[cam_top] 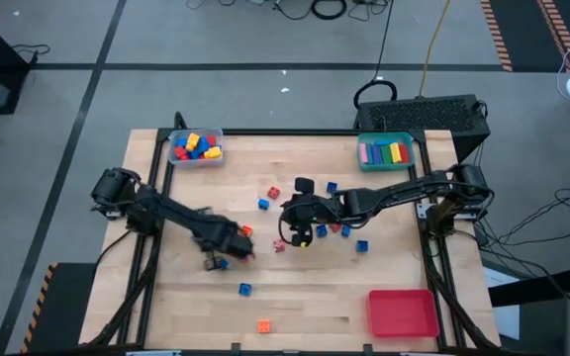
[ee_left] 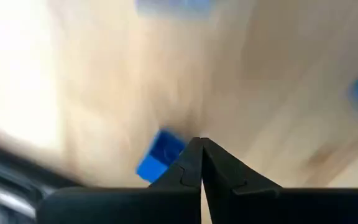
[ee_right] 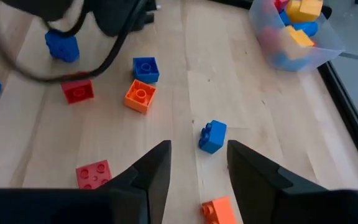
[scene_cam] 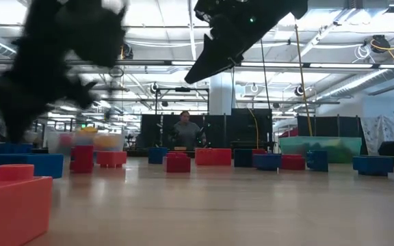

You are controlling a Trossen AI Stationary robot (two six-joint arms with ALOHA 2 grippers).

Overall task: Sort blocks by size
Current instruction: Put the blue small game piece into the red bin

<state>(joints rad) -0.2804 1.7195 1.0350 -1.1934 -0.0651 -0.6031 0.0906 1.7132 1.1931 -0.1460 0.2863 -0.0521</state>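
While our left gripper (ee_left: 200, 163) has its two fingers pressed fully together with nothing between them, a small blue block (ee_left: 159, 155) lies on the wood just beside the fingertips, and we cannot tell if they touch it. From above, this gripper (cam_top: 228, 249) is over the left-centre part of the table (cam_top: 305, 297), with a blue block right at it. Our right gripper (ee_right: 197, 163) keeps its fingers about half open, and nothing is held between them. Just beyond its tips we see a blue block (ee_right: 212, 136), and an orange block (ee_right: 218, 210) lies near the fingers. Farther off lie an orange brick (ee_right: 140, 96), a blue brick (ee_right: 145, 68) and two red bricks (ee_right: 78, 91). From above, the right gripper (cam_top: 295, 229) hangs over the middle of the table, among scattered blocks. A clear tray (cam_top: 197, 147) at the far left holds mixed blocks, a teal tray (cam_top: 385, 151) at the far right holds long bars, and a red tray (cam_top: 402, 312) stands at the near right. One blue block (cam_top: 244, 289) and one orange block (cam_top: 263, 325) lie alone near the front edge.
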